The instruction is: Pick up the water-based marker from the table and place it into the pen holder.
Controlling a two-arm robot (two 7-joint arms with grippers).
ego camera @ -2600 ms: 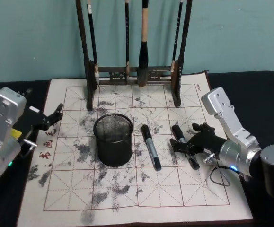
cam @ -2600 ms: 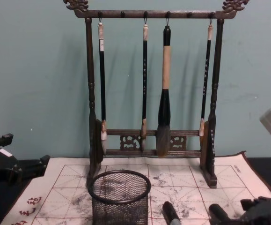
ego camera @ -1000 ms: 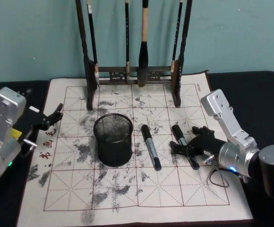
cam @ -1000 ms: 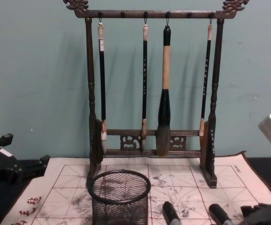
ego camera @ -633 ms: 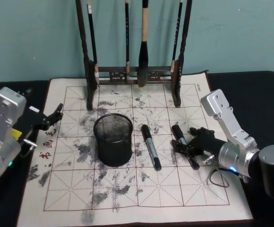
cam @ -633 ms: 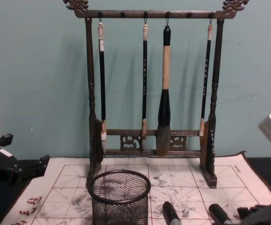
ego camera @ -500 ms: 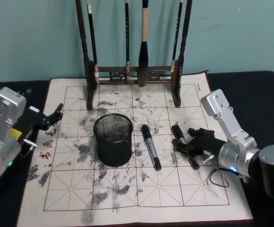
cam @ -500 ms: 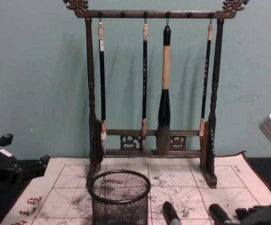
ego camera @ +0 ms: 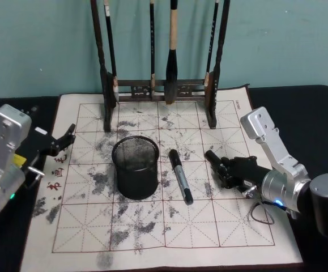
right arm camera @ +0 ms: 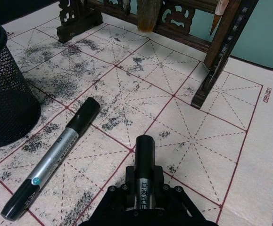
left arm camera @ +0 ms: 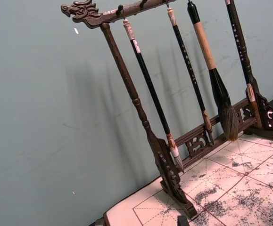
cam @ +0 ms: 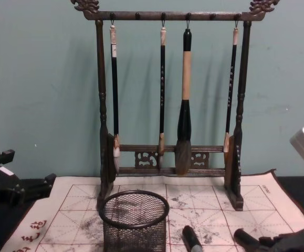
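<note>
Your right gripper is clamped on the marker near the mat's right edge. The marker's long axis runs toward the far-left corner, cap end poking out, and the back end's buried under the jaws. The pen holder sits mid-mat, with a silver-barrelled marker between. The left gripper is parked at the left edge, jaws apart.

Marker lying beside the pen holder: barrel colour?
Marker barrel is silver-grey, ends black; clearest in right wrist view.

Right gripper clamping black marker; silver marker lying just left, pen holder standing farther left.
</note>
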